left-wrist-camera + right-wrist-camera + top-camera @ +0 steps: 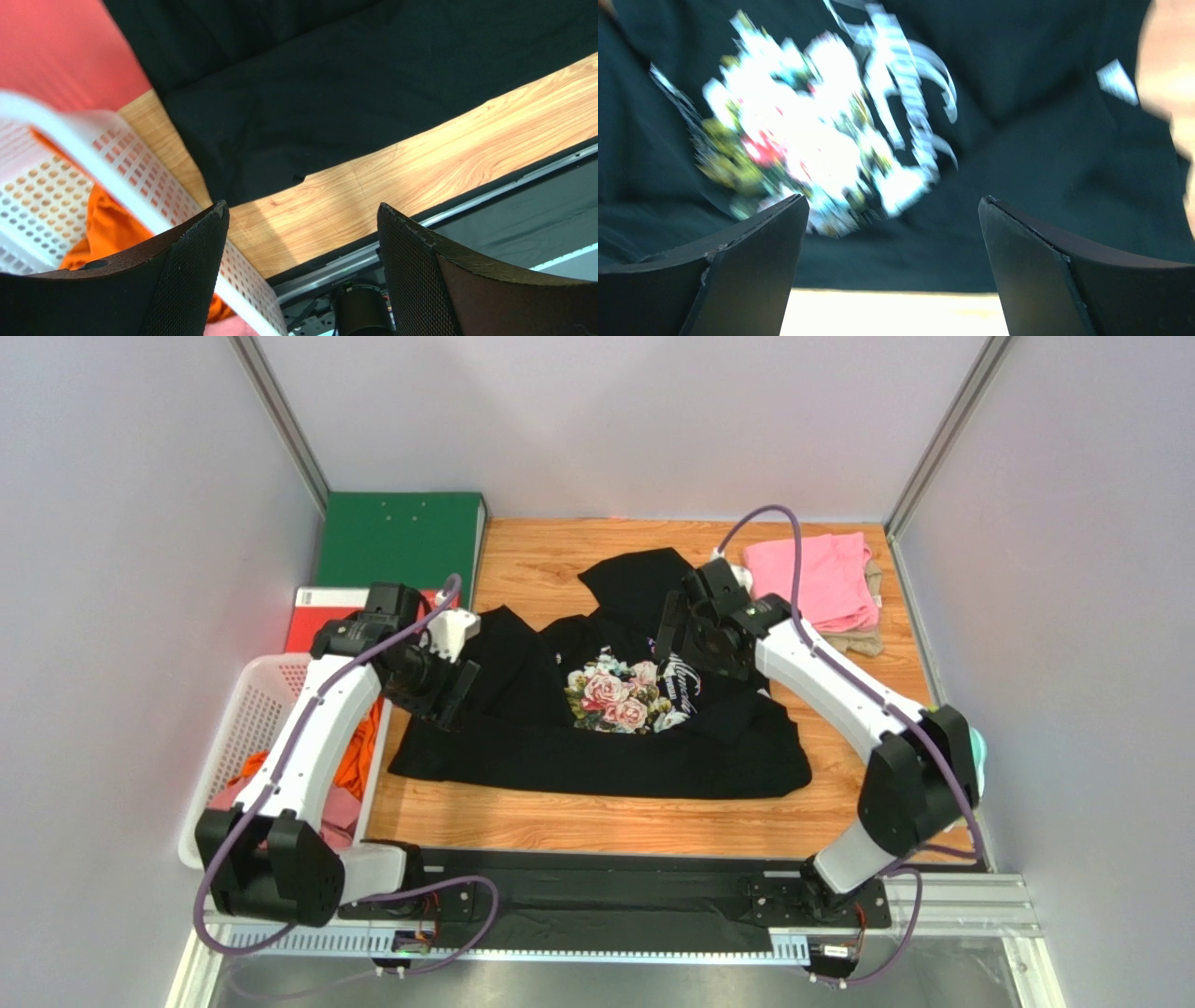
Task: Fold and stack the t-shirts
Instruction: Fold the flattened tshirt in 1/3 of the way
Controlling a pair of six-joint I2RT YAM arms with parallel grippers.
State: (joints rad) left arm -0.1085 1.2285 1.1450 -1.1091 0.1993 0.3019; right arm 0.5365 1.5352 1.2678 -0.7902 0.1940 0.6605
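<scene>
Black t-shirt (603,735) lies spread, unfolded, on the table (561,819), our left end effector (452,689) and right end effector (680,637) both wide open and empty over it, pink t-shirt (814,577) already stacked beyond its right, orange t-shirt (362,749) waiting in the basket (260,679) at its left.

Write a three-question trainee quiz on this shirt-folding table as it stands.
1. True or false: the black t-shirt lies spread on the table.
2. What sits in the white basket? A. orange cloth B. a green binder C. a folded pink shirt
3. Fill in: the left gripper and right gripper both stand ____, holding nothing.
Key: 1 true; 2 A; 3 open.
</scene>
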